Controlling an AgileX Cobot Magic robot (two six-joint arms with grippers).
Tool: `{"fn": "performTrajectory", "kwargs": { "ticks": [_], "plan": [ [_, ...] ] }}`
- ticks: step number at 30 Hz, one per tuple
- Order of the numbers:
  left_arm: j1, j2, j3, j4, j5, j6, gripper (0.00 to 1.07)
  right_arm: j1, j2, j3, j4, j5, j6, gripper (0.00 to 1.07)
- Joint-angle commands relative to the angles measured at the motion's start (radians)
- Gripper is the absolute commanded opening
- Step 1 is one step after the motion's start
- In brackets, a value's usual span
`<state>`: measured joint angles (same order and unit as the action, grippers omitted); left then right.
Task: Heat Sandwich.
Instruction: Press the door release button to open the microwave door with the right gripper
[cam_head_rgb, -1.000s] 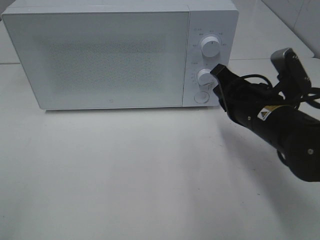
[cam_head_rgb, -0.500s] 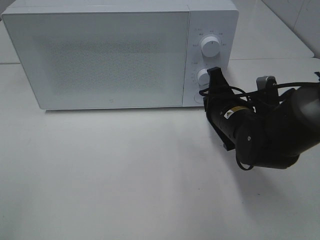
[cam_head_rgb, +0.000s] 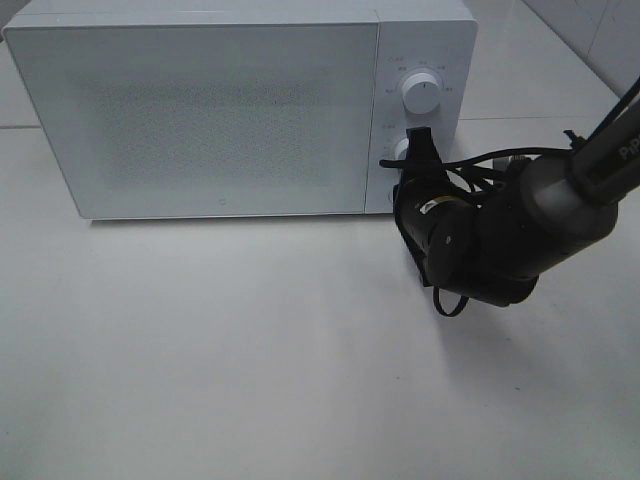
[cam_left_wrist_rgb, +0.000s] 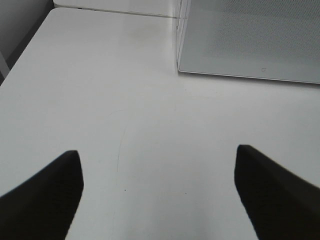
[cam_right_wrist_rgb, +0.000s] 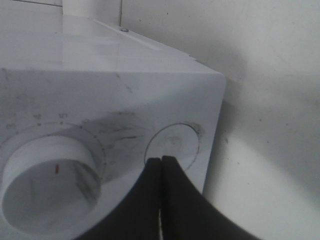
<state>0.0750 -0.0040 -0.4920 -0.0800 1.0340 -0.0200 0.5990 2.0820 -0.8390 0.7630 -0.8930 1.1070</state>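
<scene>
Pressing end: the right gripper has its two black fingers closed flat against each other, with nothing between them.
Tip position: in the right wrist view the joined tips sit on the edge of the round button on the microwave's control panel. Whether they actually touch it cannot be told.
Seen from above: the right gripper reaches to the control panel from the right. It covers the button and part of the lower knob.
Left gripper: spread wide and holding nothing. It hangs over the bare white table, with a lower corner of the microwave ahead. It does not show in the high view.
Microwave: white, standing at the back of the table, door closed. The dotted door panel shows nothing behind it.
Sandwich: not visible in any view, so where it lies cannot be told.
Upper knob: clear of the arm, with a ring of printed marks too small to read.
Lower knob, close up: white with a short red line on its face. The printed scale around it is blurred.
Door mark: a tiny logo at the bottom centre, unreadable.
Arm writing: the letters "PiP" run off the right edge on a grey link.
Sticker: a yellow one sits on the black wrist, too small to read.
Cables: black, looping over the right wrist.
</scene>
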Motion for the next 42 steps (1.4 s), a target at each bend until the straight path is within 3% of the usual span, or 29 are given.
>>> {"fn": "performTrajectory", "kwargs": {
  "ticks": [1,26,34,42],
  "plan": [
    [0.002,-0.019,0.002,-0.007,-0.001,0.001,0.76,-0.019,0.004,-0.035,0.014,0.018,-0.006,0.0],
    [0.002,-0.019,0.002,-0.007,-0.001,0.001,0.76,-0.063,0.064,-0.141,0.031,0.011,0.08,0.0],
    [0.002,-0.019,0.002,-0.007,-0.001,0.001,0.76,-0.073,0.074,-0.149,0.0,-0.154,0.08,0.0],
    [0.002,-0.019,0.002,-0.007,-0.001,0.001,0.76,-0.102,0.074,-0.149,-0.038,-0.197,0.132,0.0]
  ]
}}
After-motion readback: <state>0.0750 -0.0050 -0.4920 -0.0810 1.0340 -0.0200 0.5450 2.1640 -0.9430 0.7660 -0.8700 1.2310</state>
